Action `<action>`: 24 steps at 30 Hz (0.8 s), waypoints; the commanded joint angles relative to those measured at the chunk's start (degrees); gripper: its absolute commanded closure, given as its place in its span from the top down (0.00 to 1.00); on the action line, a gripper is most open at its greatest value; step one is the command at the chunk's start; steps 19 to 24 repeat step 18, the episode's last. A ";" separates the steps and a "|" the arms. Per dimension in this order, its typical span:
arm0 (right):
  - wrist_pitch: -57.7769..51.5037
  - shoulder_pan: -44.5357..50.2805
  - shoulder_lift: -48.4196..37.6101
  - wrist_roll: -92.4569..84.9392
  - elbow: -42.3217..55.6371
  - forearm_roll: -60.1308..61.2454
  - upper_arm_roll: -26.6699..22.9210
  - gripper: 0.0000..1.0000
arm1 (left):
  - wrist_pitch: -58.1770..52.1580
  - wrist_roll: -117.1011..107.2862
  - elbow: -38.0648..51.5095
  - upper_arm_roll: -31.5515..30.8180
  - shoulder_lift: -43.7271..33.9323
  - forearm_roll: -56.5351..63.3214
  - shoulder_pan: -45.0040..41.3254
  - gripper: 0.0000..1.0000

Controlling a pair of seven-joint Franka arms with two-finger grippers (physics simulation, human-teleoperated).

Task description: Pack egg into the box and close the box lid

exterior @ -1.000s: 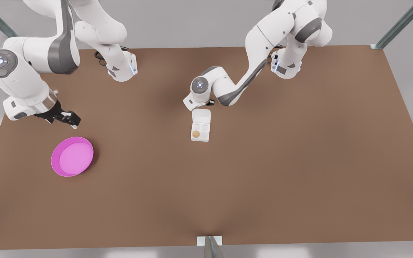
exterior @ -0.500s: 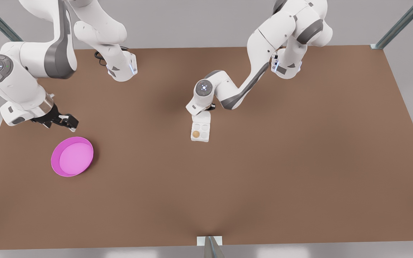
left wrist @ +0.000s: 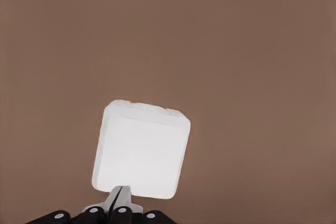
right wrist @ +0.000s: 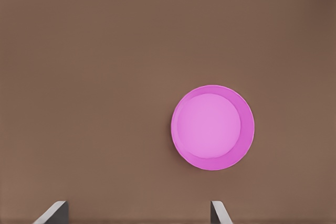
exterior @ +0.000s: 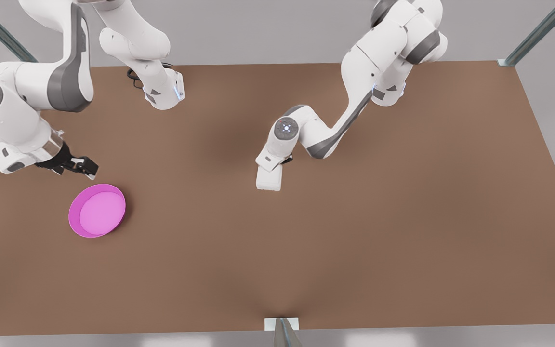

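Note:
The white box (exterior: 269, 181) stands at the table's middle with the box lid (left wrist: 140, 153) lying flat on top, so the egg is hidden inside. My left gripper (left wrist: 122, 202) sits at the lid's back edge, fingers together and shut, and its hand (exterior: 271, 160) hangs just behind the box in the front view. My right gripper (exterior: 84, 166) hovers open at the front view's left, above and behind the pink dish (exterior: 97, 210), with nothing between its fingers (right wrist: 55, 211).
The round pink dish (right wrist: 212, 128) lies empty on the brown table (exterior: 354, 217). Both arm bases stand along the far edge. A metal post (exterior: 282, 330) rises at the near edge's middle.
The lid swung from lying open behind the cups to flat over them, covering the egg, as the left hand followed it toward the camera. The right gripper drifted toward the front view's left.

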 commanded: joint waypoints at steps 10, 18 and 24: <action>-0.17 0.08 -0.21 -2.29 0.91 -0.04 0.14 1.00 | -44.67 60.21 9.49 6.44 -20.01 9.41 30.40 1.00; -0.34 0.08 -0.21 -2.29 0.91 0.05 0.14 1.00 | -48.06 57.57 11.47 15.35 -24.44 -0.27 25.36 1.00; -0.34 0.08 -0.21 -2.29 0.91 0.05 0.14 1.00 | -48.06 57.57 11.47 15.35 -24.44 -0.27 25.36 1.00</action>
